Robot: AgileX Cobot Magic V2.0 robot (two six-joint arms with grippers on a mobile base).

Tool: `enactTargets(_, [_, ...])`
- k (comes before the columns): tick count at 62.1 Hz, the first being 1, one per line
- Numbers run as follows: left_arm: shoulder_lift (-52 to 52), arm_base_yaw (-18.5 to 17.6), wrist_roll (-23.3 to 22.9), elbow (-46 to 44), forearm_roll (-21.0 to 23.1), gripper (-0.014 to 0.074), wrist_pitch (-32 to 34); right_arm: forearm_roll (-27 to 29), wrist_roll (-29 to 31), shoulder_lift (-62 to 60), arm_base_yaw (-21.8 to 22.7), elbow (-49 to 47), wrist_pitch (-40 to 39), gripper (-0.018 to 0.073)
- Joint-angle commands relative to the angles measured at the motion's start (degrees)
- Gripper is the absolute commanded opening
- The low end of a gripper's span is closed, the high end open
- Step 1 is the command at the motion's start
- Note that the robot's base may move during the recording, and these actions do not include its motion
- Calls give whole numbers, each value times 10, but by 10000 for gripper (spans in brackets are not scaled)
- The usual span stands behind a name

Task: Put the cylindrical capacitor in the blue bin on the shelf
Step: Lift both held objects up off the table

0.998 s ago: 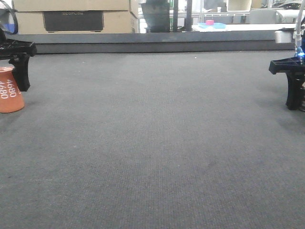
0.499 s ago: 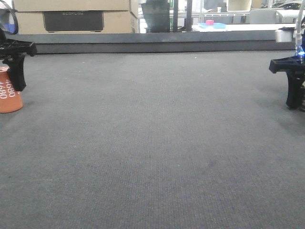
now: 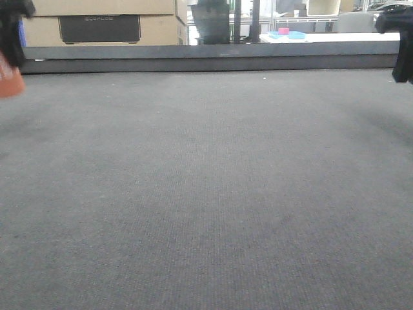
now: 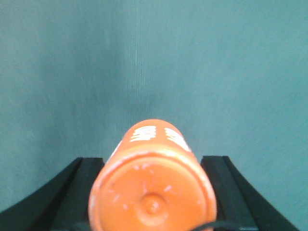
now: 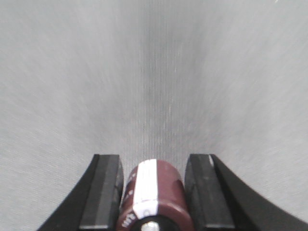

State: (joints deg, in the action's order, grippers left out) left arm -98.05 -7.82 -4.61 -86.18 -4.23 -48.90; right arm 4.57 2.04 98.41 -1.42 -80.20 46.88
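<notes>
Exterior front-facing view: a grey, fabric-textured bench (image 3: pixel 206 194) fills nearly the whole frame and ends at a dark rail (image 3: pixel 206 61) along its far side. Behind the rail stand cardboard boxes (image 3: pixel 103 22), and farther back a small blue tray (image 3: pixel 287 34) carries something pink.

Both arms sit high at the frame's upper corners, cut off by its edges, with the middle of the bench open between them. The left gripper (image 3: pixel 13 45) is a blurred black shape at the top left, and the right gripper (image 3: pixel 403 64) hangs at the top right with its fingers pointing down.

The left wrist camera looks along that gripper toward the bench. Its black fingers (image 4: pixel 72 192) are clenched on an orange cylinder (image 4: pixel 151 192), whose round end cap faces the lens and whose side bears white print.

The right wrist camera shows the right fingers (image 5: pixel 103 192) grasping the cylindrical capacitor (image 5: pixel 156 197) from both sides. It is maroon with a white stripe along its body, lies lengthwise between them, and is above the blurred bench surface.
</notes>
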Motion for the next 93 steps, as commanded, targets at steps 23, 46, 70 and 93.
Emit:
enactTargets(23, [225, 1, 1, 269, 42, -111, 274, -1, 3, -200, 1, 230, -292, -167])
enactTargets(46, [472, 1, 1, 432, 42, -111, 395, -1, 3, -412, 1, 361, -366, -167])
enactTargets(70, [726, 1, 1, 477, 42, -111, 377, 0, 3, -635, 1, 404, -353, -167])
enactTargets(93, [802, 1, 1, 477, 42, -111, 377, 22, 3, -718, 1, 404, -354, -167])
